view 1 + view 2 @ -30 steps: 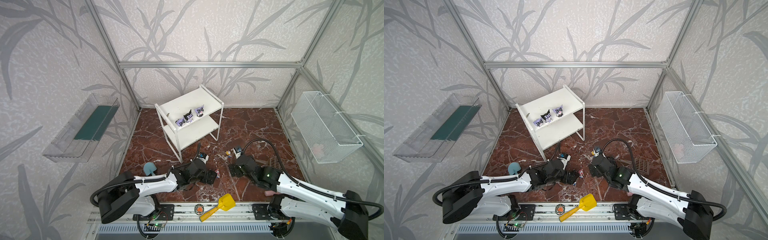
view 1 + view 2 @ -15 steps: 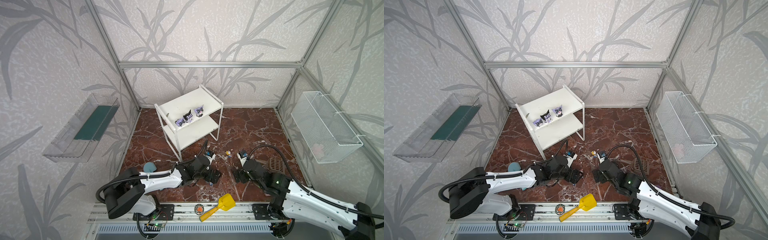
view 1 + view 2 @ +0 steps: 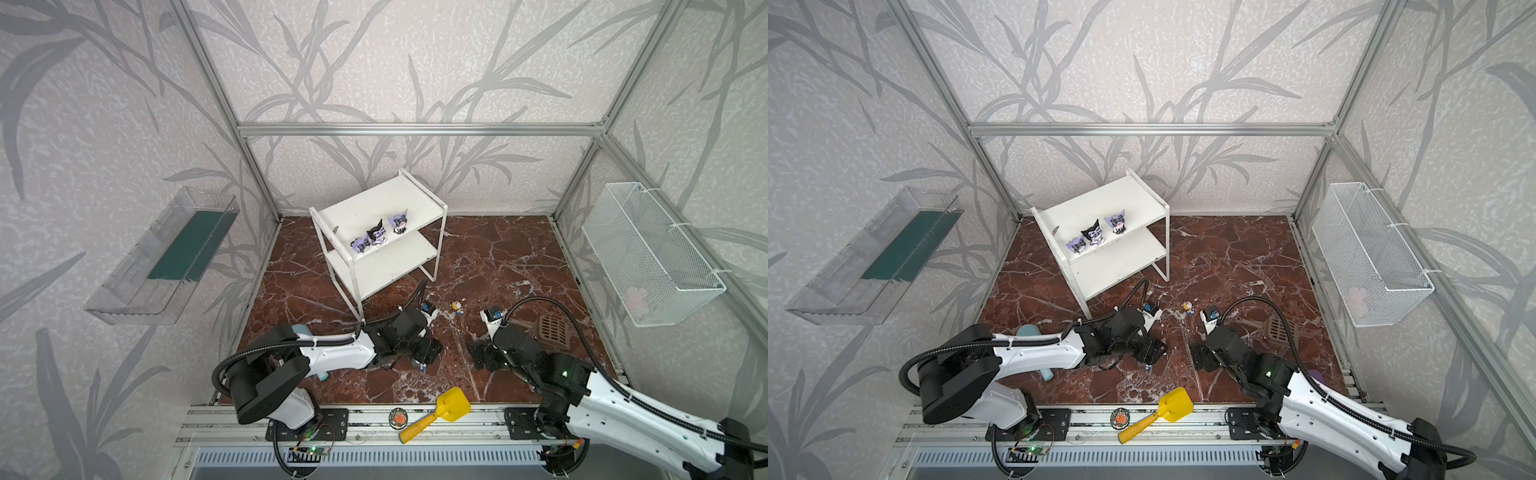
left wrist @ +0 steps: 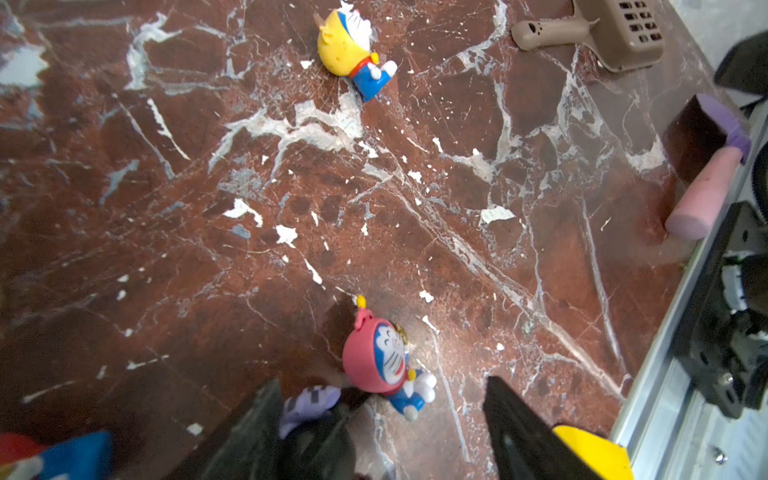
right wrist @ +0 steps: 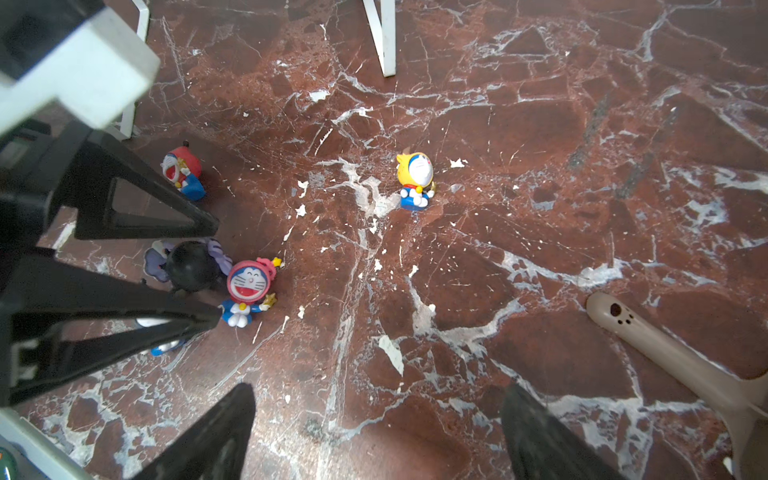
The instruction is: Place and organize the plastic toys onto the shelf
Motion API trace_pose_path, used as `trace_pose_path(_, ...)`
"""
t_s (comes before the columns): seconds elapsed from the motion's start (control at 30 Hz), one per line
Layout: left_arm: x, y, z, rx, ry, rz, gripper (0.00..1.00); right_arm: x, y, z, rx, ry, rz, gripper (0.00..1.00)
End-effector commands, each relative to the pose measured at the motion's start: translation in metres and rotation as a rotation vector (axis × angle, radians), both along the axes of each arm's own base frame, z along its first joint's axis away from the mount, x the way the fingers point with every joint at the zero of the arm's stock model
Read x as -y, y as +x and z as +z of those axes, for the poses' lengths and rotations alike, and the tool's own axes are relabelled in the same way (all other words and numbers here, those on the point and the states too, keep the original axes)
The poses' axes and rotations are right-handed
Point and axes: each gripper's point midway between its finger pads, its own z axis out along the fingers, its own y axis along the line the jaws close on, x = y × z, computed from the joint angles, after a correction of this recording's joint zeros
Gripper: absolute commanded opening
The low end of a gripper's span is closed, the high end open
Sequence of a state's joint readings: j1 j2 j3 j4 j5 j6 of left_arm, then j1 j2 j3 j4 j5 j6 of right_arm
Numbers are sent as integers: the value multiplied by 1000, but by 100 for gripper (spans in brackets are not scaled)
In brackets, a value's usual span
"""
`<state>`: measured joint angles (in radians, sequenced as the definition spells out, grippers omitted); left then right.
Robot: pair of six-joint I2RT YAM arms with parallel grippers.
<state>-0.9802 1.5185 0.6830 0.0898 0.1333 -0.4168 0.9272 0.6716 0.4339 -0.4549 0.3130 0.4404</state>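
Red-brown marble floor [image 3: 498, 257] is the working surface, and the left gripper [image 4: 381, 382] sits low on it with its jaws parted, not yet clamped, straddling the purple-and-black figurine [image 5: 189, 266]; in the left wrist view that figurine lies against 1 finger [image 4: 249, 436] with a clear gap to the opposite one. Step in hand, as judged: grasp this figurine for transfer. The pink-headed figurine [image 5: 248, 286] stands close against it, right at the fingertips, so centre the jaws on the black head and keep the tips short of the pink toy, or closing will likely pinch or topple both. Lift straight up before travelling. The right gripper [image 5: 380, 388] hangs spread and empty nearby; the yellow-headed figurine [image 5: 413, 178] ahead of it stands well apart from the others. Destination is the shelf [image 3: 365, 208], whose upper board already holds 3 matching figurines [image 3: 377, 235] in a row; set the 4th beside them.
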Motion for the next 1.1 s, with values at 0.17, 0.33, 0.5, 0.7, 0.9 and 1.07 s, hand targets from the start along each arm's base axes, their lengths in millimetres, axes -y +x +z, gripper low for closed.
trace_pose_path(0.17,-2,5,-5,0,63,-5,48,8,-4,-1,3,12,-16,92)
trace_pose_path(0.33,-6,6,-6,5,85,1,34,2,-7,1,9,36,28,91)
trace_pose_path(0.5,-8,5,-5,9,99,-6,25,-2,-8,3,11,50,45,91)
trace_pose_path(0.7,-11,6,-2,20,123,-9,16,0,-8,3,16,52,39,91)
trace_pose_path(0.9,-15,9,12,44,124,8,8,2,-8,4,24,60,31,91)
trace_pose_path(1.07,-17,14,27,71,153,29,0,4,-6,7,37,61,17,91)
